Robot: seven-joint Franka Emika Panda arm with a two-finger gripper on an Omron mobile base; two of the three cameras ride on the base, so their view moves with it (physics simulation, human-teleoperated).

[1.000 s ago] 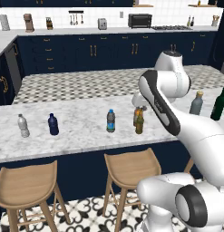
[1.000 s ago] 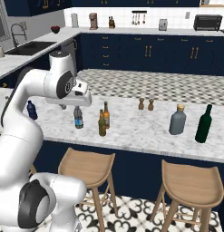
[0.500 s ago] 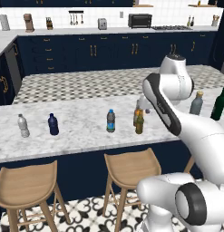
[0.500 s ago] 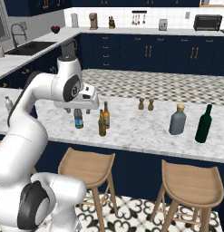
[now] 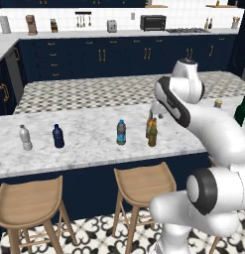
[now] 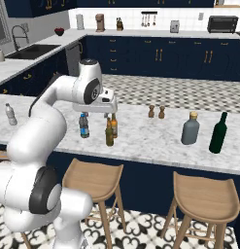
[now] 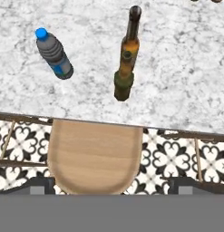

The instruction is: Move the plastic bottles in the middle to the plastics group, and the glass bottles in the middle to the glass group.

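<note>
Bottle with blue cap [image 7: 53,53]: you've got it upright mid-table, greyish see-through ribbed plastic, teal-blue label band, no text you can read. Just beside it stand two amber bottles [image 7: 126,59], slim long-necked brown glass with orange-yellow labels, print too small to read; in the hand view one lines up behind the other, and in the left base view they stand almost touching [image 5: 152,130].

Plastics group sits at the left end of the table [image 5: 89,144]: pale whitish bottle [image 5: 26,137] and squat navy bottle [image 5: 58,136], well apart from the middle three. Glass group is at the right end: grey-blue bottle with tan stopper [image 6: 190,128], rounded shoulders, and taller dark green wine bottle [image 6: 218,133] beside it. Two small brown shakers [image 6: 156,112] stand further back.

Table is white-grey veined marble. Wooden stool [image 7: 95,154], rounded seat, sits under the table edge over patterned black-and-white tile.

Gripper [image 6: 108,108] hangs above the amber bottles, fingers released wide, holding nothing, touching nothing. Versus a second ago: you've swung the arm in toward the amber pair and the fingers have stayed apart; all bottles stand where they were.
</note>
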